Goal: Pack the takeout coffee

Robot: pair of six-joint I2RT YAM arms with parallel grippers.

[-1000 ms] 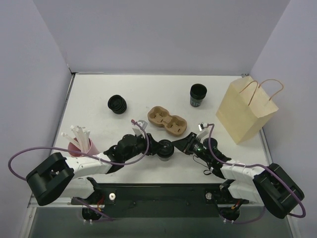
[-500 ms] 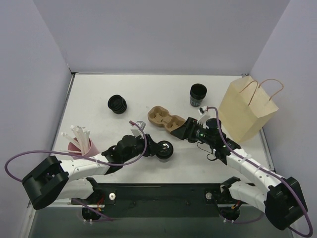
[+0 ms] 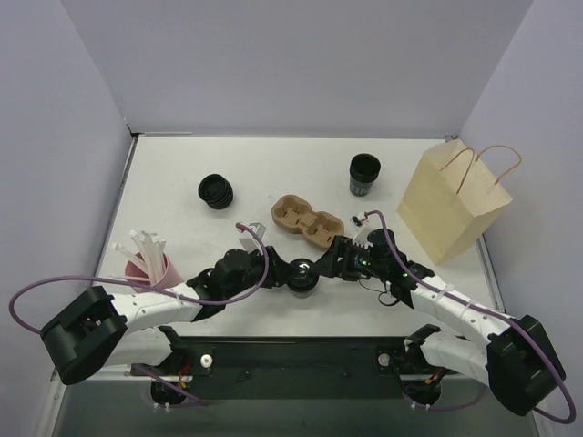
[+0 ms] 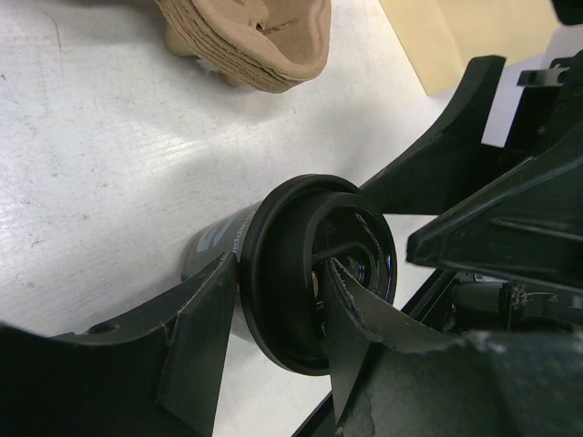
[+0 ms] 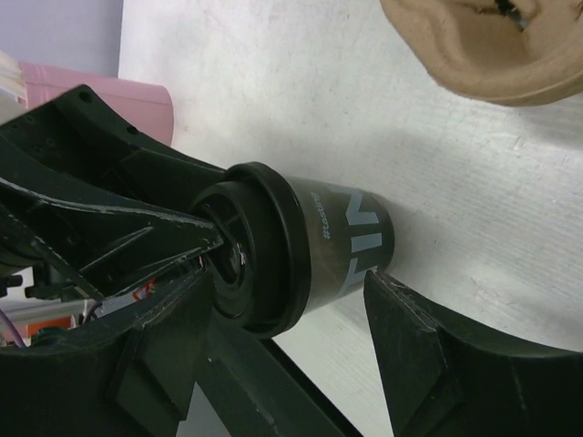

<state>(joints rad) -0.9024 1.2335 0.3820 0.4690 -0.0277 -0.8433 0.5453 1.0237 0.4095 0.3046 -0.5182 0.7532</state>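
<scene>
Black cup (image 3: 305, 276), lidded, is sitting at the near middle of the worktop (image 3: 182, 237), just in front of the carrier (image 3: 308, 221); we cannot tell whether it is resting or lifted. Our left fingers (image 4: 196, 341) are pinching its lid (image 4: 273, 300) by the rim. Our right fingers (image 5: 428, 364) are standing wide on either side of its wall, apart from it. We are judging it light, thin-walled and crushable, so we are favouring the stiffer band under the rim. Open room is lying rearward, and the bag (image 3: 451, 205) is standing well to the right.

Cropped and covered
The pulp carrier (image 4: 255, 45) ran off the top edge in both wrist views; the left fingers (image 4: 196, 337) covered part of the coffee cup (image 4: 214, 248).
</scene>
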